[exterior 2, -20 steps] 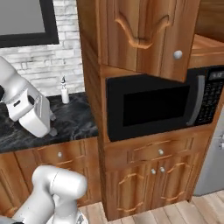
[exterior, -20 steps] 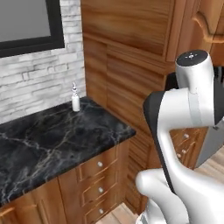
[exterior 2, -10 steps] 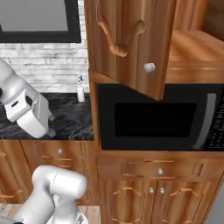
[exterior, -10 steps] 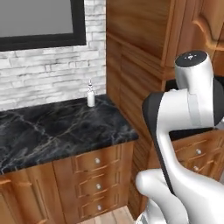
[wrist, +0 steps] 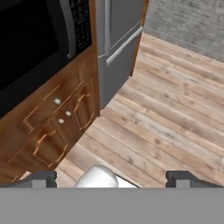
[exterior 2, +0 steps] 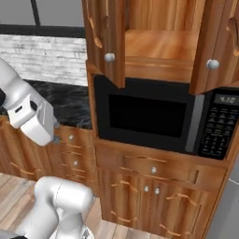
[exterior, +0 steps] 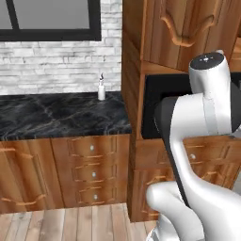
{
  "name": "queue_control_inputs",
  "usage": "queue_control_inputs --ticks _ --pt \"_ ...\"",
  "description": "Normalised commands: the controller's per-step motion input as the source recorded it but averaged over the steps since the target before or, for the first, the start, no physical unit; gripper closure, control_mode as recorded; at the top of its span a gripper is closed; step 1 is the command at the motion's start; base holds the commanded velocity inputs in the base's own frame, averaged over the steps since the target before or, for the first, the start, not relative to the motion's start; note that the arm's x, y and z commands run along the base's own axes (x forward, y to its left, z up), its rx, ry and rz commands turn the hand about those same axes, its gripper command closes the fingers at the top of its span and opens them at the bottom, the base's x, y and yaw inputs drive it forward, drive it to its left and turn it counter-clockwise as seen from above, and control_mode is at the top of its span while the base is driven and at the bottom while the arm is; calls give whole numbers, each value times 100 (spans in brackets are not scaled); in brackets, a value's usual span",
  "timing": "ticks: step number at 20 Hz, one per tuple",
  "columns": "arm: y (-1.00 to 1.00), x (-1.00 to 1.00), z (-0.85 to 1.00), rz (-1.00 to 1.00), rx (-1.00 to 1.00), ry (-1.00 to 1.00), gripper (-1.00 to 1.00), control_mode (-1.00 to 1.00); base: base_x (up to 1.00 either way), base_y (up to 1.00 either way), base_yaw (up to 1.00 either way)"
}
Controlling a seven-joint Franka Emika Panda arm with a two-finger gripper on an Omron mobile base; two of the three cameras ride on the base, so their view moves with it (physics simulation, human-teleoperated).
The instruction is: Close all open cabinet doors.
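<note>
The two upper cabinet doors stand swung open above the black microwave [exterior 2: 158,116]: the left door [exterior 2: 105,39] and the right door [exterior 2: 217,46], each with a round silver knob, baring the wooden shelf [exterior 2: 158,46] between them. Below sit a drawer front [exterior 2: 151,169] and shut lower doors [exterior 2: 149,200]. The gripper [wrist: 111,177] (fingers wide apart, holding nothing) points down at the plank floor [wrist: 175,118] beside the grey fridge [wrist: 118,39].
</note>
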Motion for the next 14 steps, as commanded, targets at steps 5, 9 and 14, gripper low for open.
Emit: queue_control_inputs --ticks 5,9,14 --pt "0 0 0 0 0 0 -100 100 -7 -4 10" --pt "0 0 0 0 0 0 -100 100 10 -35 57" --pt "0 0 0 0 0 0 -100 100 14 -52 57"
